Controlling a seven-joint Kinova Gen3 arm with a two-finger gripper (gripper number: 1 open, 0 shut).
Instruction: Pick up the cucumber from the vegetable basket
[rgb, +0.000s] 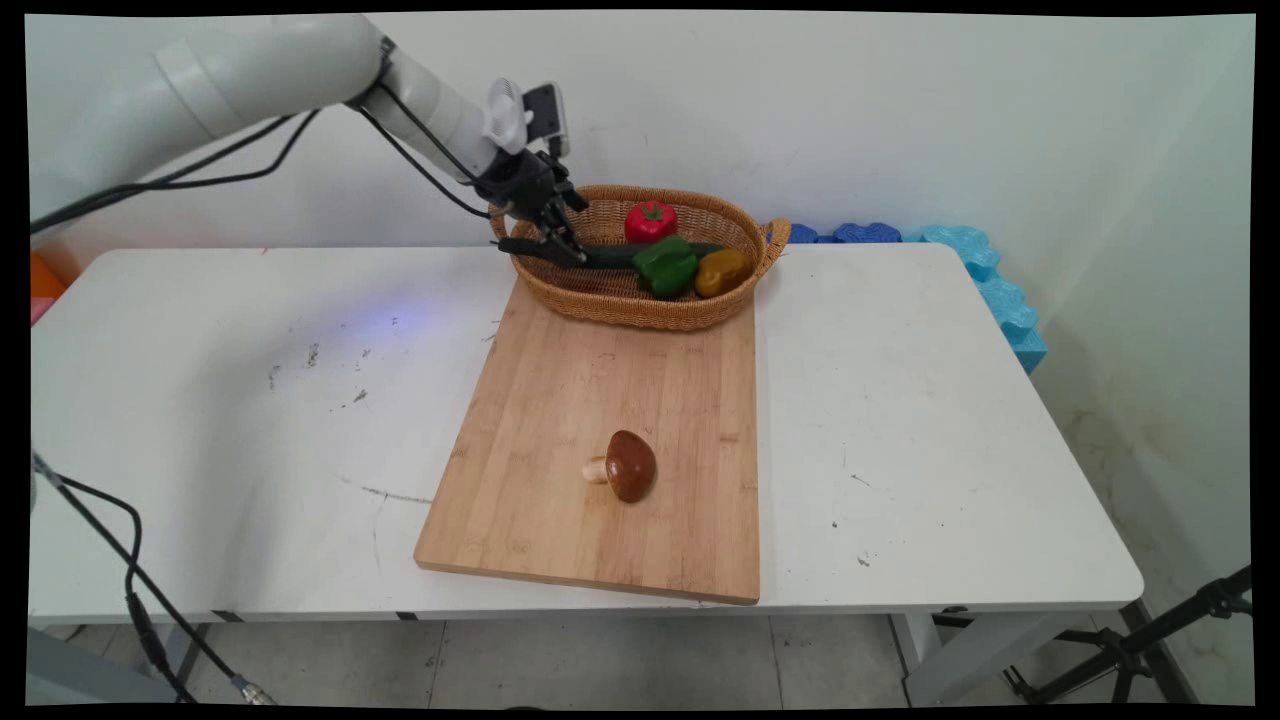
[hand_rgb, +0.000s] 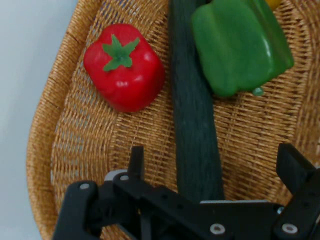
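Note:
My gripper (rgb: 550, 250) reaches into the left end of a wicker basket (rgb: 640, 318) at the back of the table. It is open, and its two fingers straddle a long dark green cucumber (hand_rgb: 192, 115) that lies along the basket floor (hand_rgb: 45, 125). The fingers (hand_rgb: 135, 160) stand apart from the cucumber's sides. In the hand view a red tomato-like vegetable (hand_rgb: 124, 67) lies left of the cucumber and a green pepper (hand_rgb: 240, 45) rests on its far part. In the main view the cucumber (rgb: 610, 255), the red vegetable (rgb: 650, 220), the green pepper (rgb: 665, 265) and a yellow-brown pepper (rgb: 722, 271) share the basket.
A wooden cutting board (rgb: 600, 400) runs from the basket toward the table's near edge, with a brown mushroom (rgb: 625, 466) on its near half. Blue foam blocks (rgb: 960, 250) line the wall at the back right. Black cables hang from the arm on the left.

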